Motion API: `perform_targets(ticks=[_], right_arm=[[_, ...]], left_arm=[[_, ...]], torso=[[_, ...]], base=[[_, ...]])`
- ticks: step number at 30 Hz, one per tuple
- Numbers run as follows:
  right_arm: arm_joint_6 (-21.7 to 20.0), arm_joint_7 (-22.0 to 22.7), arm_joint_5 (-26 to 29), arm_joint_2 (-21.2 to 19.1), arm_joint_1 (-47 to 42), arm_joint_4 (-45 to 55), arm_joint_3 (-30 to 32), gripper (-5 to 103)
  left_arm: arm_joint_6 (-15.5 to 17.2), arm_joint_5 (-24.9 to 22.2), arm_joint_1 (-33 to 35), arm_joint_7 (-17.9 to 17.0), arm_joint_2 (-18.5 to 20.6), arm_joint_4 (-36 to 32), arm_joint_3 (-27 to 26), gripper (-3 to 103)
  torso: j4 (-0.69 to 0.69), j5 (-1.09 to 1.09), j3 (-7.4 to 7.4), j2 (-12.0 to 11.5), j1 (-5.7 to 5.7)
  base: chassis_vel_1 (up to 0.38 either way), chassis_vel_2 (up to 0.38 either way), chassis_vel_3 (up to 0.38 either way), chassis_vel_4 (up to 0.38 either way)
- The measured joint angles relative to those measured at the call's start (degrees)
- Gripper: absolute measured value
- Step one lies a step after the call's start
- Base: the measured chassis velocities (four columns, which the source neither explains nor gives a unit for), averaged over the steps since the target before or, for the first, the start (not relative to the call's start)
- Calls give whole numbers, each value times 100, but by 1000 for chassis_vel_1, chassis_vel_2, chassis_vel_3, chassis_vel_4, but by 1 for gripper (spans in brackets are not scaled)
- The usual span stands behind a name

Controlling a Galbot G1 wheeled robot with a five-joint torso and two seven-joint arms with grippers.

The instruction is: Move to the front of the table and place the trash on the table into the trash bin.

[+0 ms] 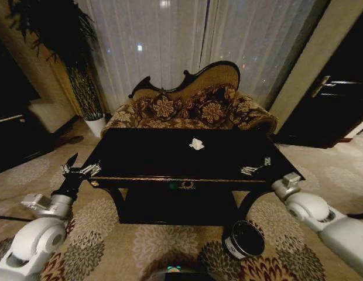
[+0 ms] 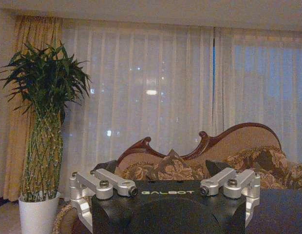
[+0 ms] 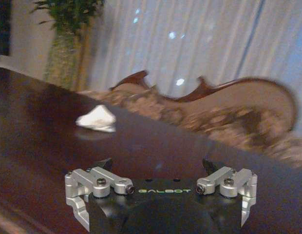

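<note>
- Robot stood at the front of the long, near-black glossy wooden table [image 1: 146, 155] with gold trim; judged the drive-up step done, pick step in hand.
- Trash seen on top: one small white crumpled paper wad [image 1: 197, 144], lying toward the far edge, near centre, well apart from both grippers. Same wad in the right wrist view [image 3: 97, 118], resting on the dark tabletop [image 3: 39, 146].
- Small round dark trash bin [image 1: 245, 239] with a white label patch stood on the patterned carpet [image 1: 152, 246], below the table's front right part, near the right arm.
- Right gripper [image 1: 256, 168] hovered over the front right part of the tabletop, fingers spread apart, holding nothing.
- Left gripper [image 1: 79, 170] hung just off the table's front left corner, fingers also apart and empty.
- Next move, as judged: right arm needs to reach forward and toward centre to the wad, come down so the fingers straddle it, and close gently, since the wad is soft and low on a slick surface.
- Risk: wad could slide on the gloss when nudged.
- Hard to make out: no other litter could be told on the dark, reflective top; lower shelf lost in shadow.
- Cut off: the bin's inside was too dark to tell what it held; the table's far edge merged with the ornate floral sofa [image 1: 193, 108] behind.
- Tall green plant in a white pot [image 2: 39, 214] stood beyond the table's left end; not part of the job.
</note>
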Motion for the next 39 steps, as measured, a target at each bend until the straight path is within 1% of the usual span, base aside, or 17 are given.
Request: perform_targets(ticks=[1, 2, 3, 5, 6, 10, 11, 12, 16, 17, 22, 25, 28, 30, 32, 34, 39], right_arm=[[0, 0, 0, 0, 0, 0, 0, 100], [-72, -30, 88, 19, 441, -25, -431, 100], [-108, -31, 132, 45, 660, -39, -632, 100], [-264, 8, 309, 217, 1499, -124, -1464, 100], [-264, 8, 309, 217, 1499, -124, -1464, 100], [-367, 50, 331, 440, 2563, -372, -2537, 100], [-392, 63, 345, 479, 2809, -421, -2743, 100], [-392, 63, 345, 479, 2809, -421, -2743, 100], [-470, 114, 403, 600, 3818, -667, -3629, 100], [-470, 114, 403, 600, 3818, -667, -3629, 100], [-542, 143, 467, 787, 4535, -952, -4379, 100], [-547, 144, 468, 861, 4727, -1067, -4603, 100], [-593, 197, 522, 1051, 5199, -1293, -5029, 100], [-600, 208, 540, 1101, 5348, -1352, -5135, 100], [-607, 215, 596, 1303, 5913, -1608, -5587, 100], [-606, 213, 602, 1358, 6018, -1677, -5687, 100], [-592, 211, 635, 1760, 6419, -2140, -6118, 100]], left_arm=[[0, 0, 0, 0, 0, 0, 0, 100], [0, 0, 0, 0, 0, 0, 0, 100], [0, 0, 0, 2, 0, 0, 0, 100], [0, 0, 0, 0, 0, 0, 0, 100], [0, 0, 0, 0, 0, 0, 0, 100], [0, 0, 0, 1, 0, 0, 0, 100], [0, 0, 0, 2, 0, 0, 0, 100], [0, 0, 0, 2, 0, 0, 0, 100], [0, 0, 0, 1, 0, 0, 0, 100], [0, 0, 0, 1, 0, 0, 0, 100], [0, 0, 0, 1, 0, 0, 0, 100], [0, 0, 0, 0, 0, 0, 0, 100], [0, 0, 0, 1, 0, 0, 0, 100], [0, 0, 0, 1, 0, 0, 0, 100], [0, 0, 0, 1, 0, 0, 0, 100], [0, 0, 0, 1, 0, 0, 0, 100], [0, 0, 0, 0, 0, 0, 0, 100]], torso=[[0, 0, 0, 0, 0], [0, 0, 0, 0, 0], [1, 0, 0, 0, 0], [3, 2, -1, 0, -1], [3, 2, -1, 0, -1], [1, 2, 0, 0, 0], [1, 1, 0, 0, 0], [1, 1, 0, 0, 0], [3, -1, 0, 1, -1], [3, -1, 0, 1, -1], [2, -1, 0, 1, -1], [1, 0, 0, 1, -1], [1, 2, 0, 1, -1], [2, 2, 0, 1, -1], [2, -1, -1, 1, -1], [2, -1, -1, 1, -1], [2, 0, 0, 1, -1]], base=[[0, 0, 0, 0], [0, 0, 0, 0], [0, 0, 0, 0], [0, 0, 0, 0], [0, 0, 0, 0], [0, 0, 0, 0], [0, 0, 0, 0], [0, 0, 0, 0], [0, 0, 0, 0], [0, 0, 0, 0], [0, 0, 0, 0], [0, 0, 0, 0], [0, 0, 0, 0], [0, 0, 0, 0], [0, 0, 0, 0], [0, 0, 0, 0], [0, 0, 0, 0]])
